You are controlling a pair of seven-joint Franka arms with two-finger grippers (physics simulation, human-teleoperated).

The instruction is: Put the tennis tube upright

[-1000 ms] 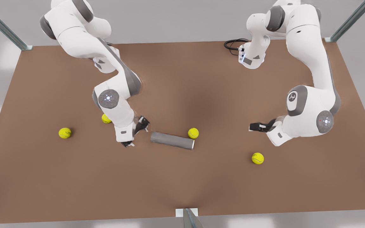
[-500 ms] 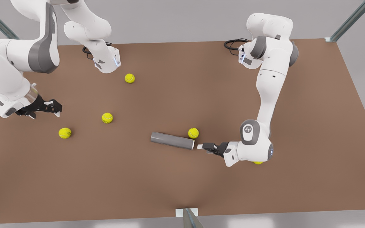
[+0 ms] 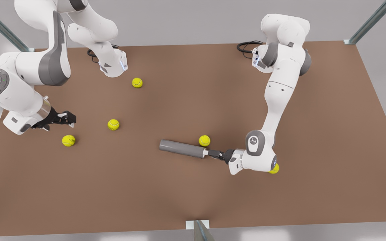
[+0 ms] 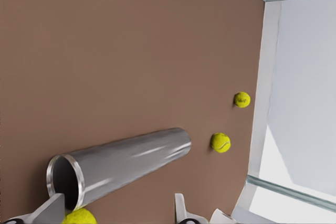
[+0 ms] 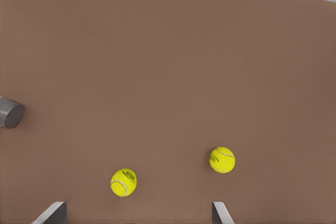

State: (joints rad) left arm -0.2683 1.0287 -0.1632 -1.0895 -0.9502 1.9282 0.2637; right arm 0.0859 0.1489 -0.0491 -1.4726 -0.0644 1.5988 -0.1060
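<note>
- Two end effectors are at work, one at the tennis tube and the other far from it.
- The tennis tube [image 3: 182, 149] lies flat on the brown worktop [image 3: 193, 194], just below the middle of the front view. Its silvery open rim points toward the front view's right, so none of the uprighting is done yet.
- The left end effector [image 3: 210, 153] sits low and level at that open rim, in line with the tube's long axis. That approach probably sets up a grip on the mouth, from which the tube could be pivoted up onto its closed base.
- In the left wrist view the left end effector [image 4: 115, 214] has its fingers [image 4: 51, 209] spread wide. One pale tip sits right beside the rim and the other well off to the side, so nothing is clamped.
- One tennis ball [image 3: 204, 140] rests close against the tube near its open end. It could be nudged or get in the way once the tube swings.
- The right end effector [image 3: 67, 117] waits at the front view's left edge, fingers apart and holding nothing. It hovers near another ball [image 3: 68, 140], which keeps it out of the working arm's path.
- A third ball [image 3: 274, 169] peeks out from under the left arm's wrist.
</note>
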